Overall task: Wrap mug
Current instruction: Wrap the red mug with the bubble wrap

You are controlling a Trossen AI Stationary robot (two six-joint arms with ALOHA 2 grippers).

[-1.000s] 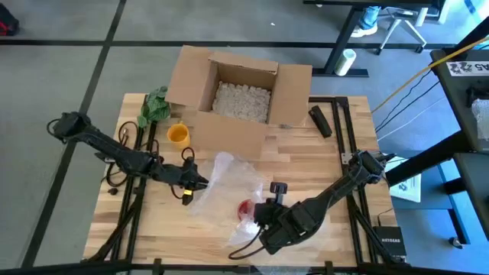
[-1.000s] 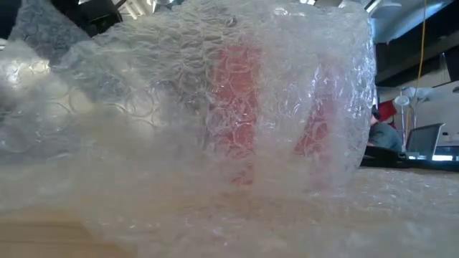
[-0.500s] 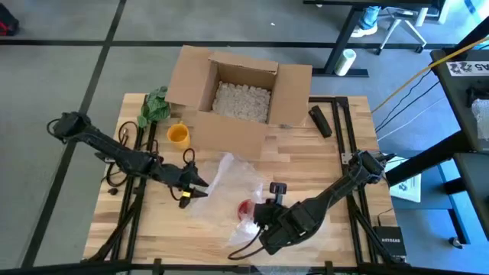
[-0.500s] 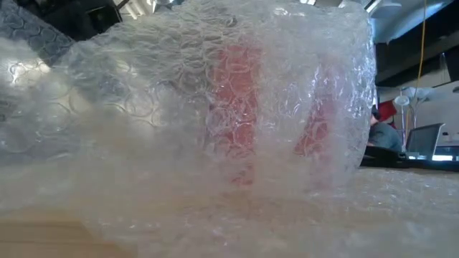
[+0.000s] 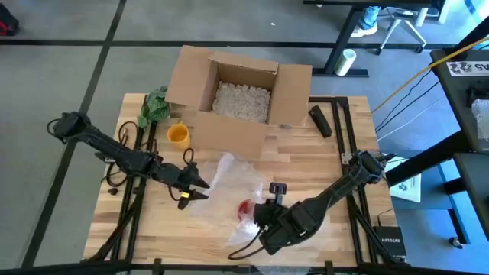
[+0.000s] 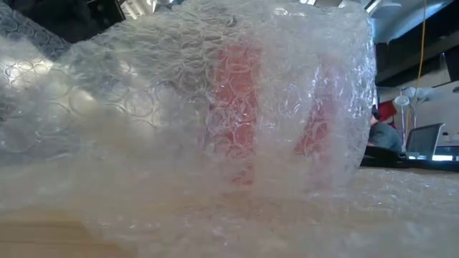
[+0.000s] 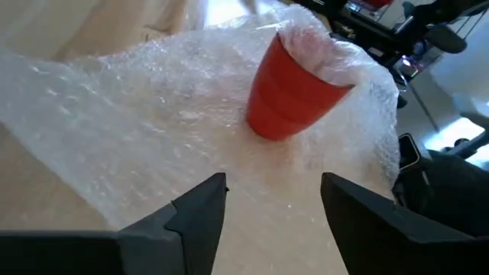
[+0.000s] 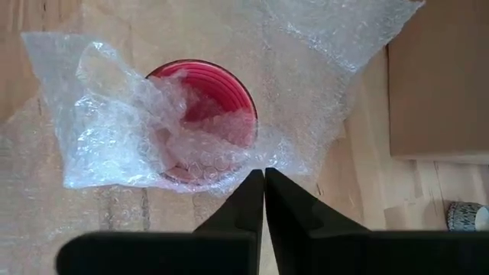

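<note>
A red mug (image 7: pixel 290 92) stands upright on a sheet of clear bubble wrap (image 5: pixel 225 179) at the table's near middle. A flap of the wrap lies over the mug's rim and into its mouth (image 8: pixel 191 130). My right gripper (image 8: pixel 264 177) is above the mug's rim, shut where the wrap folds over it. My left gripper (image 7: pixel 271 206) is open at the wrap's left edge, left of the mug (image 5: pixel 244 208), with its fingers low over the sheet. In the low view the wrap (image 6: pixel 215 107) fills the picture, and the mug shows red through it. My right gripper is at the fold (image 8: pixel 258 159) beside the mug's rim, with nothing between its two shut fingers, which come from above and point down. The flap runs from there across the mug's mouth, slack and crumpled. One layer or several, I cannot tell.
An open cardboard box (image 5: pixel 241 95) of packing peanuts stands at the far middle. A yellow cup (image 5: pixel 178 134) and a green crumpled thing (image 5: pixel 157 105) lie far left of it. A black object (image 5: pixel 319 121) lies far right. Bare wood shows at the near left.
My left gripper has shifted a little toward the mug and the table's near edge, staying open over the wrap's left edge. The mug and my right gripper have kept still.
</note>
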